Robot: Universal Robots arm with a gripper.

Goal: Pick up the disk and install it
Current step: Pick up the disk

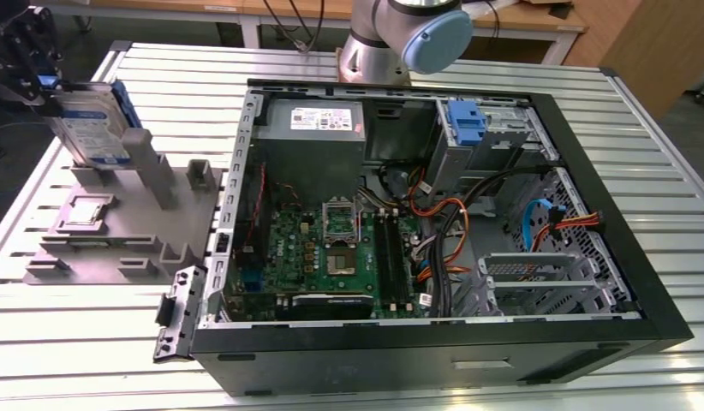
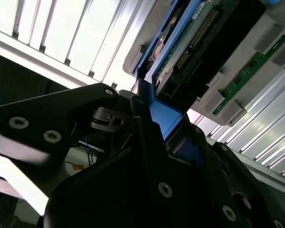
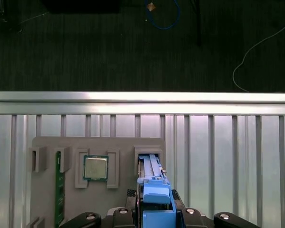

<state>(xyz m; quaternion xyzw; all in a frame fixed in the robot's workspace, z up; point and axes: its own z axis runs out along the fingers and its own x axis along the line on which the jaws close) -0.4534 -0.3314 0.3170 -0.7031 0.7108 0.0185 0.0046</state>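
Disk (image 1: 92,128): on edge, long axis near upright and slightly tilted, at the exterior view's left, over the grey fixture (image 1: 123,240) on the slatted table (image 1: 170,73). White-and-blue label visible, print illegible. Gripper (image 3: 154,197) clamped on its blue-framed upper end.
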